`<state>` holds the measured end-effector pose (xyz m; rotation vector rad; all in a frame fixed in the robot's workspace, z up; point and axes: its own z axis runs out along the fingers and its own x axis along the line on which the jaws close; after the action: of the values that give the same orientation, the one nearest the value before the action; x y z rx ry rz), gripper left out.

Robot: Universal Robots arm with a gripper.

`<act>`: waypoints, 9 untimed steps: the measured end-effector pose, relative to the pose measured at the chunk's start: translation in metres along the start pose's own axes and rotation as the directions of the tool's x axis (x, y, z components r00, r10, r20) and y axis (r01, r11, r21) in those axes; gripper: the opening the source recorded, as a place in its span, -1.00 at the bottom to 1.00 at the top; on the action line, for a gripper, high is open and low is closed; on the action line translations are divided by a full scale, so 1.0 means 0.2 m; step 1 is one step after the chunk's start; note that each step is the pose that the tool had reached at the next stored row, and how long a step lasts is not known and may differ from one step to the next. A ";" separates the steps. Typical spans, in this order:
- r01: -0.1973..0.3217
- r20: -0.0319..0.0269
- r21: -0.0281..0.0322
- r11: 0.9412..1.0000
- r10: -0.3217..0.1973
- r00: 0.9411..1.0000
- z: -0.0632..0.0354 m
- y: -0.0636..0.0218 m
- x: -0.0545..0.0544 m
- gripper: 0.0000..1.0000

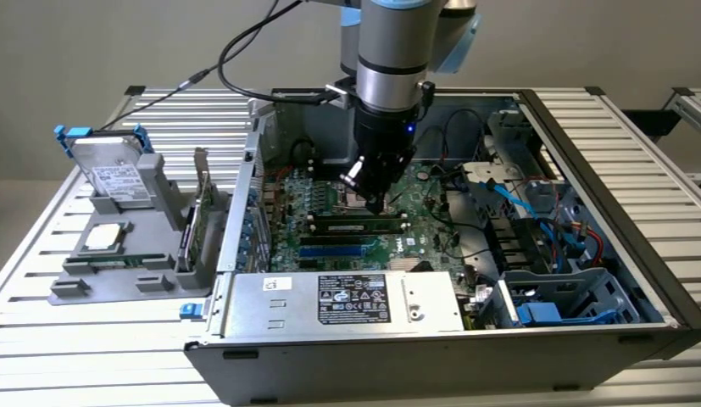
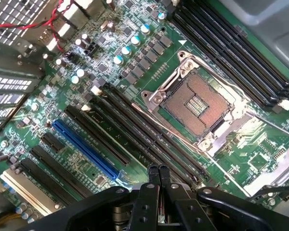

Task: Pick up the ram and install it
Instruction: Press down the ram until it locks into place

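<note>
Left tabletop edge: grey fixture (image 1: 124,254) with drive and chip. Your gripper (image 1: 376,203) has jaws pressed together, empty, tip just above the ram (image 1: 356,226) seated in a motherboard (image 2: 135,62) slot mid-case.

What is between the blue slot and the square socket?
Long black slots, side by side, seen in the wrist view between the blue slot and the socket.
</note>
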<state>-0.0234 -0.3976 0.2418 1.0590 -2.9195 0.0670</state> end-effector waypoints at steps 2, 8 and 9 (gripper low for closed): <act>-0.021 0.005 0.003 1.000 0.021 1.000 0.001 0.000 0.00 -0.80; -0.080 0.031 0.021 0.997 0.079 0.996 0.000 0.001 0.00 -0.80; -0.089 0.035 0.024 0.996 0.088 0.995 0.001 0.002 0.00 -0.80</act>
<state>-0.0233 -0.3971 0.2417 0.9431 -3.0035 0.0902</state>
